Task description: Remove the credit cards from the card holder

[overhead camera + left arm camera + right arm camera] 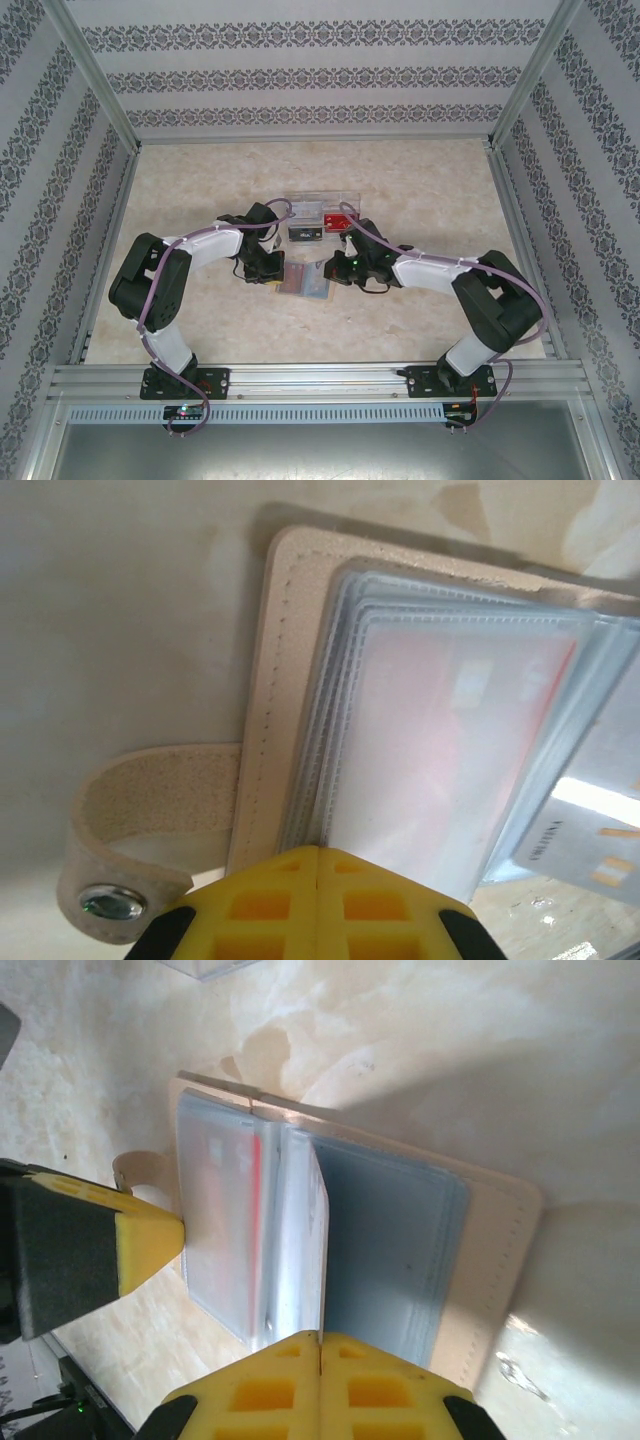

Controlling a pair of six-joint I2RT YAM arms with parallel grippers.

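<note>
Matt, grainy tan leather-look holder [270,680]; glossy clear plastic sleeves [450,750]; shiny metal snap [112,904]; smooth marble-look table [120,610], slight sheen; matt yellow plastic left gripper [318,852].

Top external camera: mounted high behind the arm bases, facing steeply down and forward, distant, covering the whole beige marble-patterned tabletop [200,180].

Left wrist camera: looks past the left gripper [318,865] at very close range onto the tan stitched folding card holder [255,710].

Right wrist camera: farther back behind the right gripper [318,1348], taking in the whole open holder.

All three views share the holder.
</note>
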